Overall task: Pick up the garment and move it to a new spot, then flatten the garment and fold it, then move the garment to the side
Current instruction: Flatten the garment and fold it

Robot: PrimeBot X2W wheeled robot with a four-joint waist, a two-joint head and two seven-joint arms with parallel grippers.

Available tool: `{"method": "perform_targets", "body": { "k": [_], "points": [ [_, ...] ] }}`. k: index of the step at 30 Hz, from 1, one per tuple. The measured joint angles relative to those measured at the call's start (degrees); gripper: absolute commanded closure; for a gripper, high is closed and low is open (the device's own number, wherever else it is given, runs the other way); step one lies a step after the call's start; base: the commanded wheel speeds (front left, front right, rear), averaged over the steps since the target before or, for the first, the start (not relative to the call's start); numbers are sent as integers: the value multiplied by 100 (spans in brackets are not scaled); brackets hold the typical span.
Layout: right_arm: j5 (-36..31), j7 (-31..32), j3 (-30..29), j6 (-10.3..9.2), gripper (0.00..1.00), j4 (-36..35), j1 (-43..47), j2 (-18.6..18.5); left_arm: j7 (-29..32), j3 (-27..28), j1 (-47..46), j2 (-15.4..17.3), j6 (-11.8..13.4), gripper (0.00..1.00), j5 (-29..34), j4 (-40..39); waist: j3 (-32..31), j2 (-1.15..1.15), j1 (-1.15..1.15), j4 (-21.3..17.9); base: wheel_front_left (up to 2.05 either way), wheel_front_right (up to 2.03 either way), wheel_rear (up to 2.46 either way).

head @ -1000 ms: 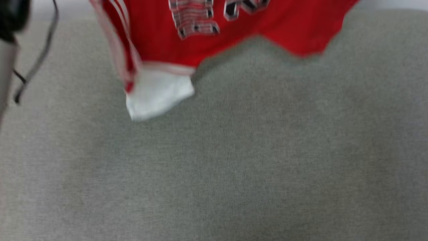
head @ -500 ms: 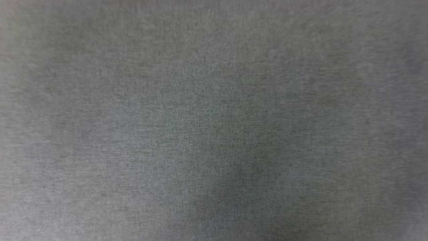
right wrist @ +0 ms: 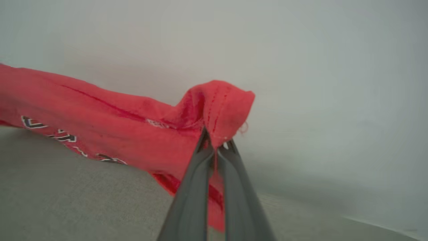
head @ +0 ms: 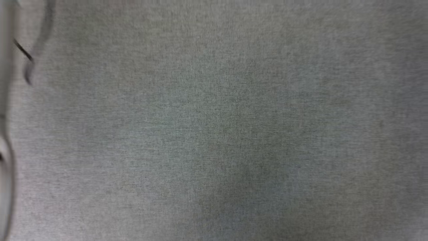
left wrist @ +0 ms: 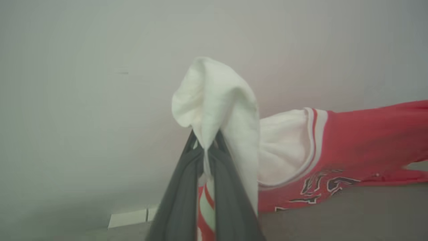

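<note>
Camera shifted | grey fabric surface [head: 234, 117] | pale wall [left wrist: 100, 67] behind garment [left wrist: 361, 140]

The garment [left wrist: 361, 140] has a bright red body. Its short sleeve [left wrist: 217, 97] is plain white. The trim [left wrist: 314, 134] at the sleeve seam carries narrow alternating white and red stripes. The print [left wrist: 321, 187] on the body is black with a white outline. In the right wrist view the same print shows as black-and-white marks on the red cloth. The stitching [right wrist: 211, 110] near the gathered edge is a darker red dotted line. The left gripper [left wrist: 205, 142] and right gripper [right wrist: 216, 140] have dark grey fingers. The fabric surface [head: 234, 134] is heathered grey with a fine weave. The wall [left wrist: 83, 83] is plain pale grey. The cable [head: 45, 30] is blurred dark grey.
</note>
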Motion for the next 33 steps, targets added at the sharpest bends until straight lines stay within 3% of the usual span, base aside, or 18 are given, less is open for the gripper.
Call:
{"method": "perform_targets", "body": {
  "k": [7, 12, 23, 28, 33],
  "points": [
    [790, -107, 764, -1, 100, -403, 1744, -155, -92, -521, 1995, 180, -3, 100, -688, -660, -739, 0, -1, -21, 0, 0, 0],
    [1204, -205, 1049, 0, 100, -842, 3211, -353, -102, -497, 3606, 330, 29, 100, -951, -1183, -1407, 0, -1, -38, 0, 0, 0],
    [1709, -107, 621, 2, 100, -1719, 6144, -814, -99, -220, 6937, 511, 917, 100, -1260, -3208, -2875, 0, -3, 0, 0, 0, 0],
    [1649, 172, 18, 4, 100, -2330, 7460, -829, 192, -216, 8147, 803, 1468, 100, -1523, -4300, -3373, 0, -4, 37, 0, 0, 0],
    [1293, 864, -768, 4, 100, -3174, 8647, -731, 522, -164, 9050, 1152, 2023, 100, -1723, -5358, -3712, 0, -4, 63, 0, 0, 0]
  ]
}}
